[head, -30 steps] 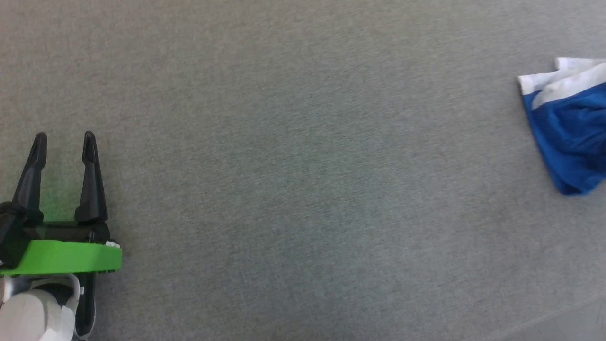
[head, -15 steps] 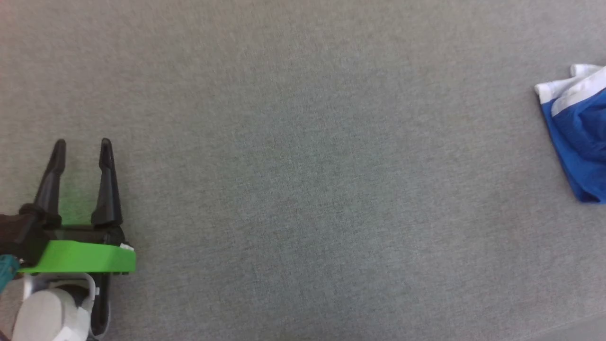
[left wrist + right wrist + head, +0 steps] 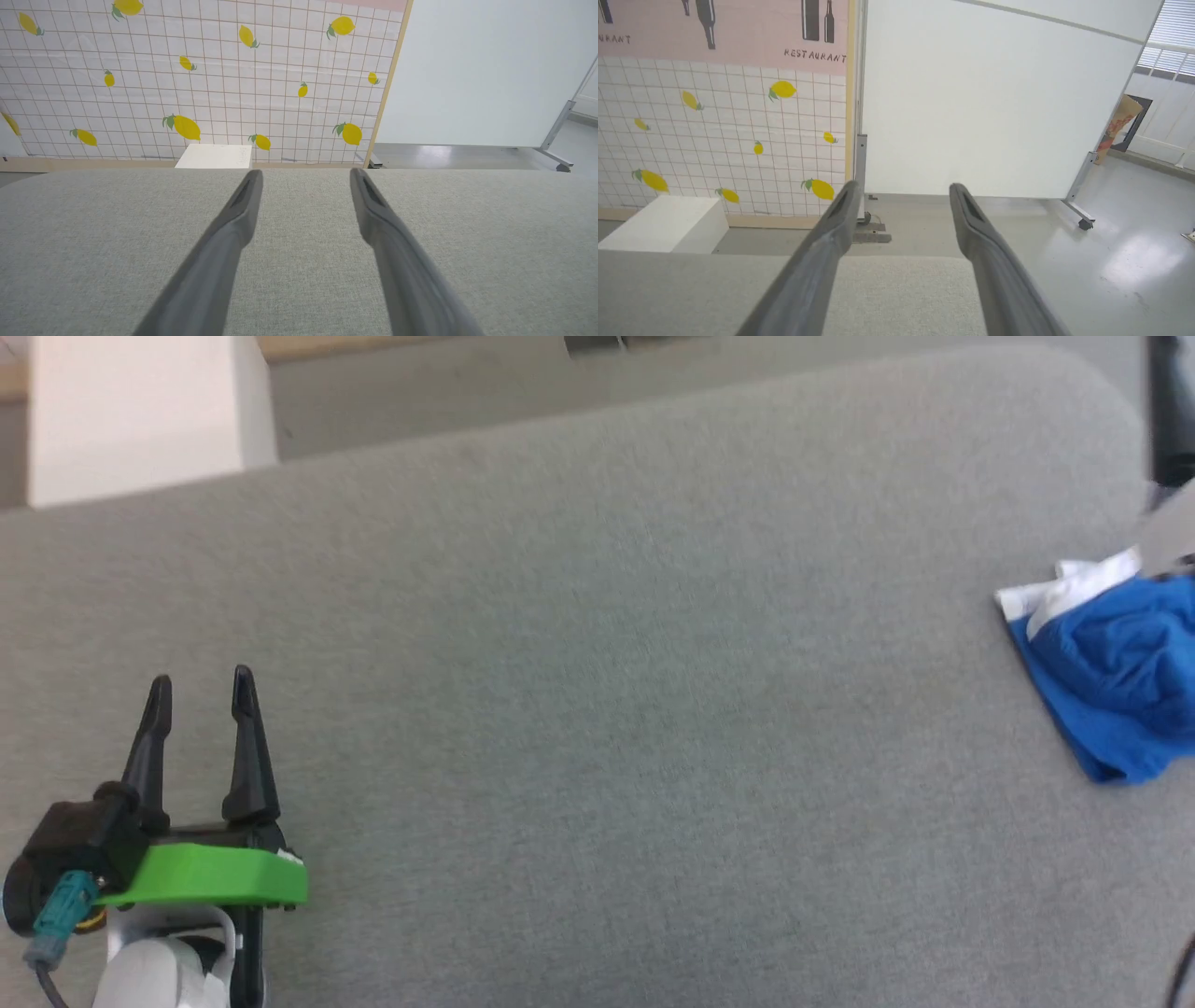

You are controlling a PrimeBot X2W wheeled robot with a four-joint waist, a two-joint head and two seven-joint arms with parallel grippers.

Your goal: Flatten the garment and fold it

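Garment [image 3: 1111, 681] lies bunched at 3 o'clock in the head view, cut off by the frame edge. Its white waistband [image 3: 1064, 588] is on its 12 o'clock side. It rests on the grey padded surface [image 3: 607, 663]. Left gripper [image 3: 201, 681] is at 8 o'clock, well apart from it, fingers spread wide, empty. Right gripper [image 3: 901, 186], wrist view: fingers wide, empty, pointing past the surface edge at a white partition [image 3: 971, 102]. White box [image 3: 131, 411] is at 11 o'clock, beyond the surface.
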